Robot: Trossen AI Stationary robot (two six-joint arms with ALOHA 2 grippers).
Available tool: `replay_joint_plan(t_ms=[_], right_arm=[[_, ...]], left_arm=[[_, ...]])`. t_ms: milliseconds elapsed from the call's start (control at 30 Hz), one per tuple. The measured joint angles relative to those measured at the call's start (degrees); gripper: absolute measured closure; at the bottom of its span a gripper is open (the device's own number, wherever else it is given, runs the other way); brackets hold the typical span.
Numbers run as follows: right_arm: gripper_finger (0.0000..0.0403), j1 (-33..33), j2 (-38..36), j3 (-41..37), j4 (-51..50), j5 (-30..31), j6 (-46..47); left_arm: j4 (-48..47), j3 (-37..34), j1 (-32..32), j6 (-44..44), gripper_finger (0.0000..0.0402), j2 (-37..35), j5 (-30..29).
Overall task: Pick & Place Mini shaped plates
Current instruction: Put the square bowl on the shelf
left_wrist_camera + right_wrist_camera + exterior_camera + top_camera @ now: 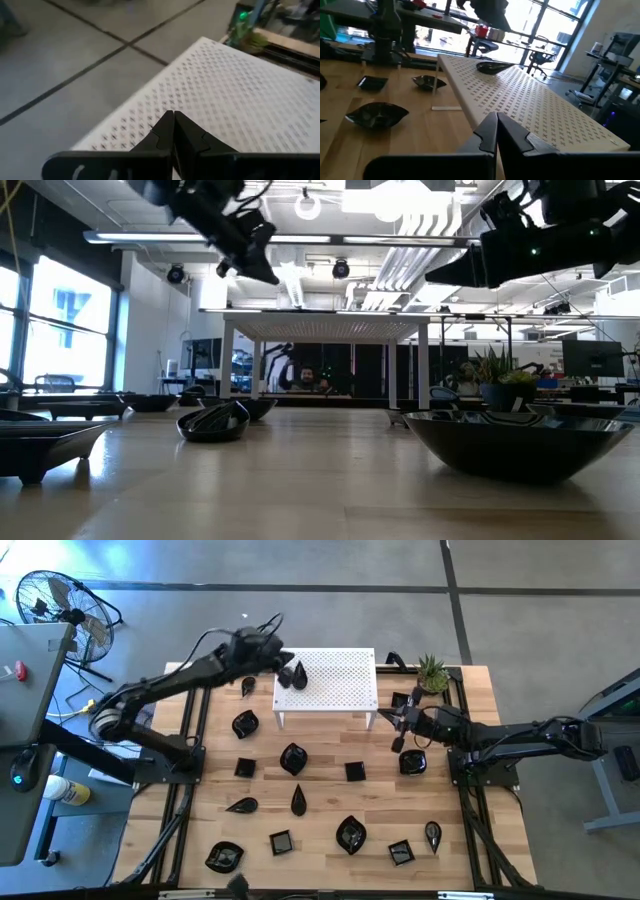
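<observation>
Several mini shaped plates, glossy black, lie on the wooden table, among them one (pixel 245 724) left of centre, one (pixel 293 758) in the middle and one (pixel 412 762) on the right. Another plate (pixel 492 67) rests on top of the white perforated stand (pixel 330 680), near its left end. My left gripper (pixel 173 122) hovers shut and empty above that end (pixel 293 672). My right gripper (pixel 496 125) is shut and empty too, held level by the stand's near right corner (pixel 397 722).
A small green potted plant (pixel 432 670) stands at the far right of the table, behind the right arm. A black frame (pixel 190 790) runs along the table's sides. A fan (pixel 60 600) and a desk (pixel 25 670) stand off the table's left.
</observation>
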Motion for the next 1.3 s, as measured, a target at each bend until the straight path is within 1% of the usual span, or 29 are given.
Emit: replay_joint_plan(t_ms=[100, 200, 267, 433, 500, 567, 667, 767, 833, 933, 967, 1000, 1100, 1233, 1300], right_arm=[[0.0401, 0.0, 0.0, 2.69, -6.17, 2.06, 1.48], [0.0401, 0.06, 0.0, 7.3, -17.26, 3.4, 5.37], [0.0402, 0.07, 0.0, 10.23, -24.68, 3.42, 8.59], [0.0392, 0.08, 0.0, 16.21, -42.65, 1.68, 18.92], [0.0382, 0.16, 0.12, 18.66, -51.27, 0.0, 24.23], [0.0367, 0.95, 0.22, 20.98, -59.62, -0.4, 29.13], [0.0339, 2.94, 0.29, 23.22, -68.6, -0.63, 35.25], [0.031, 4.7, 1.35, 23.4, -74.75, -2.71, 43.77], [0.0292, 5.72, 2.68, 23.4, -79.2, -3.23, 54.44], [0.0271, 6.25, 5.05, 23.36, -87.71, -4.69, 76.91], [0.0266, 6.63, 5.69, 23.33, -90.44, -5.56, 83.36], [0.0263, 7.44, 6.12, 23.34, -92.59, -5.91, 87.79], [0.0257, 10.45, 6.97, 23.33, -96.24, -5.71, 96.09], [0.026, 13.0, 6.91, 21.51, -95.25, -4.17, 105.95], [0.0263, 14.34, 6.95, 20.01, -93.55, -3.4, 108.99]], left_arm=[[7.53, -8.46, 0.0, 1.08, 0.0401, -5.21, 1.64], [15.54, -16.46, 0.0, 1.27, 0.0401, -10.28, 2.65], [18.96, -21.55, 0.0, 1.29, 0.0401, -13.08, 2.69], [27.43, -31.55, 0.0, 1.06, 0.0401, -18.28, 3.94], [30.76, -34.92, 0.0, 1.01, 0.0401, -19.01, 3.94], [34.13, -37.7, 0.0, 1.05, 0.0402, -19.58, 3.94], [36.69, -40.72, 0.0, 1.07, 0.0401, -19.51, 3.87], [38.76, -42.54, 0.0, 1.05, 0.0401, -19.49, 3.87], [38.76, -43.23, 0.0, 1.05, 0.0401, -19.5, 3.86], [38.39, -43.95, 0.0, 1.03, 0.0401, -19.46, 4.7], [38.46, -44.06, 0.01, 1.04, 0.0401, -19.46, 5.7], [38.19, -44.07, 0.02, 1.03, 0.0401, -19.46, 6.37], [37.9, -44.11, 0.0, 1.05, 0.0401, -19.46, 8.06], [36.68, -44.11, 0.0, 1.04, 0.0401, -19.46, 10.05], [35.73, -44.13, 0.02, 1.18, 0.0401, -19.46, 11.1]])
